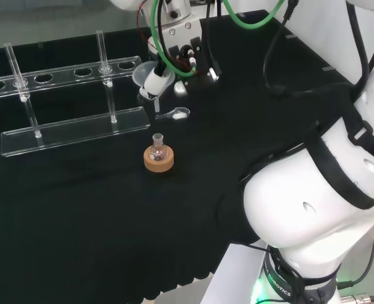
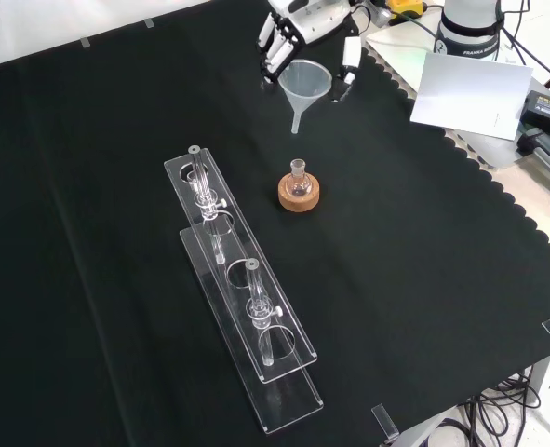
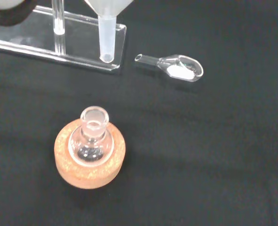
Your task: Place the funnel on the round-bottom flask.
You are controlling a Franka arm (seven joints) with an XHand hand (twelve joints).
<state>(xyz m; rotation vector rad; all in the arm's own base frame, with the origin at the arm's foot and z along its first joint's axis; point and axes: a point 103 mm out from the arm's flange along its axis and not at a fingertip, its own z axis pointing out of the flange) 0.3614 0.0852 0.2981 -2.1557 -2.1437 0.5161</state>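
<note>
A small clear round-bottom flask [image 1: 157, 151] stands upright on a cork ring [image 1: 159, 163] in the middle of the black cloth, its neck open. A translucent funnel [image 2: 304, 84] hangs in the air with its stem pointing down, and the hand [image 2: 298, 26] is shut on its rim from above. In the front view the funnel is beyond the flask [image 2: 298, 180] and a little higher up the picture. In the wrist view the funnel stem [image 3: 106, 40] is well off the flask's mouth [image 3: 93, 117]. In the head view the funnel [image 1: 150, 76] is beyond the flask.
A clear test-tube rack [image 2: 242, 307] with upright glass tubes lies to the left of the flask in the front view. A small glass scoop [image 3: 176, 67] holding white powder lies on the cloth near the funnel. Paper [image 2: 465, 93] and cables lie past the cloth's right edge.
</note>
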